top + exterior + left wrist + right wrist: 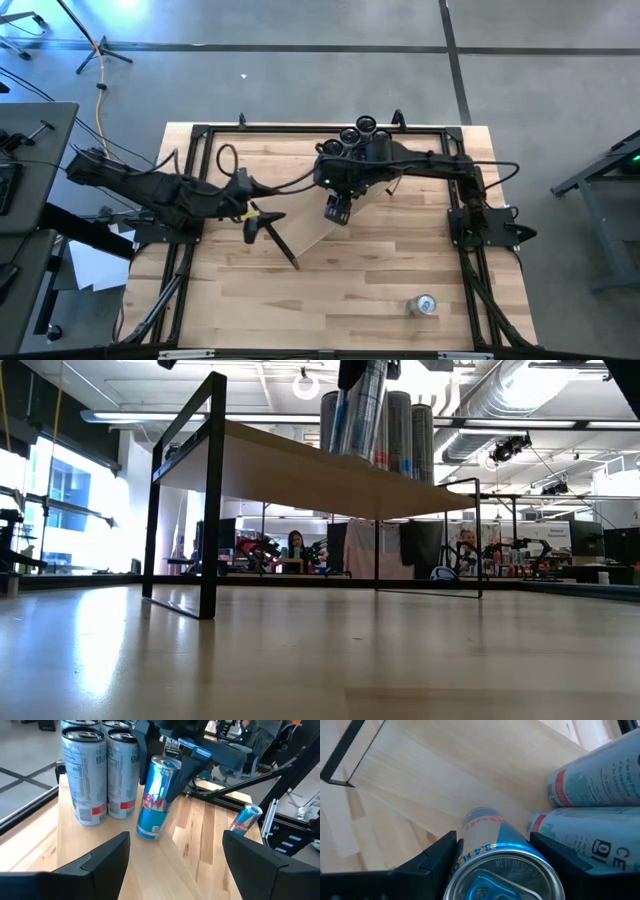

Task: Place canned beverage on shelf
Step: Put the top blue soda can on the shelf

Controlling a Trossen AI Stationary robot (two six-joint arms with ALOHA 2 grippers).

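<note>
Little can be read. The blue-and-silver can (pixel 156 797) carries red lettering, partly hidden, no full word legible. The tall grey cans (pixel 85 777) bear fine-print panels too small to read; one grey can (pixel 592 837) shows the letters "CE".

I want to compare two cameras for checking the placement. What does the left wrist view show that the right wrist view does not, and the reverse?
Only the left wrist view shows the left end effector, open and empty, and a second blue-and-silver slim can on the striped tabletop. Only the right wrist view shows the shelf's thin black metal bracket. Both show the right end effector holding a tilted blue-and-silver slim can on the pale wood shelf, beside tall silver cans.
</note>
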